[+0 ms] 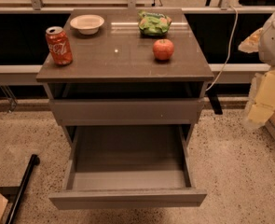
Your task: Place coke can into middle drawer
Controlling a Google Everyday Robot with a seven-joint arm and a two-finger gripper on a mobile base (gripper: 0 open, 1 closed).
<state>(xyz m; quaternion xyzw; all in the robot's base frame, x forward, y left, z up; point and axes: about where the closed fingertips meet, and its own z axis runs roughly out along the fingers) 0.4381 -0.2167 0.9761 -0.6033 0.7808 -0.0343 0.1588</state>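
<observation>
The middle drawer (127, 199) is pulled wide open at the bottom centre, its floor bare. The coke can (58, 45) stands upright in the upper left, close to the cabinet top's (123, 62) left edge, so a glancing approach could tip it onto the floor. The gripper (264, 99) hangs at the right edge, well apart; it is fully open. The upper drawer front (127, 111) overhangs the drawer's back, leaving free room for lowering only toward its front.

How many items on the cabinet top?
4: coke can front-left, white bowl back-left, green bag back-right, apple right. None seem hidden. Gripper at right frame edge.
</observation>
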